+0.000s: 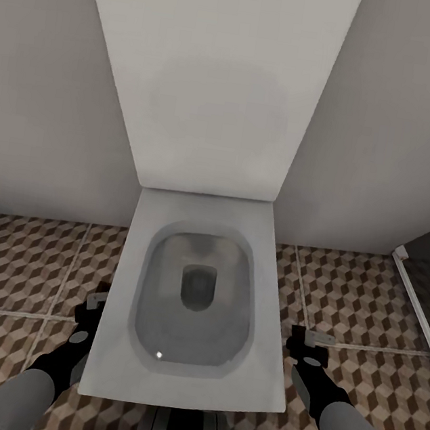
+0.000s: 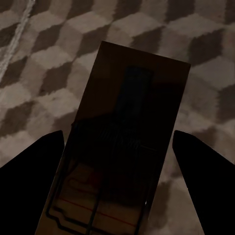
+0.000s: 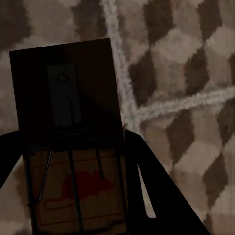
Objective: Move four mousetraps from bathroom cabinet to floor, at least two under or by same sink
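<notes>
At the left hand: the left hand [image 2: 120,161] has its two dark fingers [image 2: 34,161] on either side of a small flat rectangular tan wooden mousetrap [image 2: 125,122] with dark wire and a red line; whether they press its edges I cannot tell.
At the right hand: the right hand [image 3: 78,171] has a second tan wooden mousetrap [image 3: 68,112], with a red mouse print and dark wire bars, between its fingers, which lie against its edges.
Below both hands: the bathroom floor [image 2: 196,29] of brown, beige and grey cube-patterned tiles with pale grout lines lies under each trap.
In the head view: the left hand [image 1: 95,304] and right hand [image 1: 307,344] hang low on either side of a white rectangular toilet [image 1: 197,294], its lid raised against the pale wall [image 1: 42,81].
Far right edge: a dark panel with a white frame [image 1: 422,299].
</notes>
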